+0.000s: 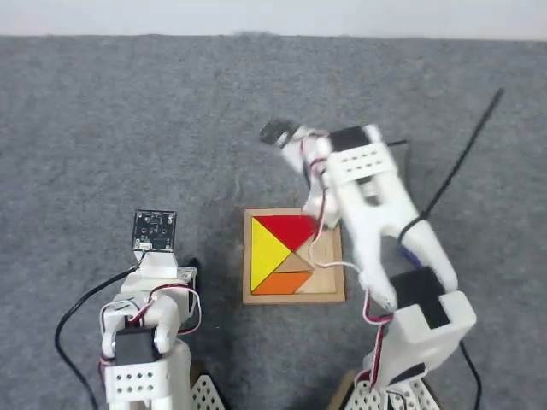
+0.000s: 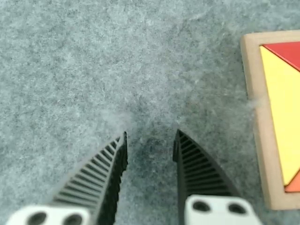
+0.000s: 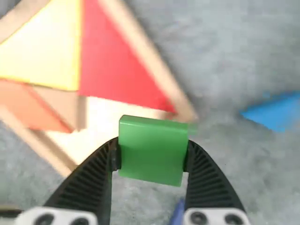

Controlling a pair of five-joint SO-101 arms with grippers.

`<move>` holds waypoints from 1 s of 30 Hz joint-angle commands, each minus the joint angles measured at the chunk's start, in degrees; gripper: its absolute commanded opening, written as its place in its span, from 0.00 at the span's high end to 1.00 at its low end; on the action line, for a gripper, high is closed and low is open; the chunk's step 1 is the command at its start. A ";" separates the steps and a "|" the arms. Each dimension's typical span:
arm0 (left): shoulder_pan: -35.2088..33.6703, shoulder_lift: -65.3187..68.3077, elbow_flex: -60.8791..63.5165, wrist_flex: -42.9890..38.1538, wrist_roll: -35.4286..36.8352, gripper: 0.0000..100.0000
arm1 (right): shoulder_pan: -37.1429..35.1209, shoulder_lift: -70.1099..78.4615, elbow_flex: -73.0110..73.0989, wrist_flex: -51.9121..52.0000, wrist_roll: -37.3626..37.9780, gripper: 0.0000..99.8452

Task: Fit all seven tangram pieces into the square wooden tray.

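Green square [image 3: 151, 151] was pinched in the right claw [image 3: 151, 143], seemingly just over a bare corner of the tray [image 1: 295, 297]; it needed lowering flat, edges squared. Left claw [image 2: 151, 136] hung open above the desk [image 2: 93, 70].

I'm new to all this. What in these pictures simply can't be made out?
High view: the right arm covers one side of the tray, hiding what lies there.
Right wrist view: the blue piece is cut off by the picture's edge, so its shape is unclear.
Right wrist view: the right gripper, shut on the green piece, hides its sides and full outline.
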 commanded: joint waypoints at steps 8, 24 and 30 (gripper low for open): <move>0.35 -0.62 -0.66 0.35 -0.53 0.85 | -3.82 -5.32 10.29 -6.64 9.49 0.95; 0.35 -0.62 -0.66 0.35 -0.53 0.85 | -6.73 -5.14 11.16 -7.16 10.29 0.86; 0.35 -0.62 -0.66 0.35 -0.53 0.85 | -7.16 -5.23 11.08 -5.32 10.37 0.85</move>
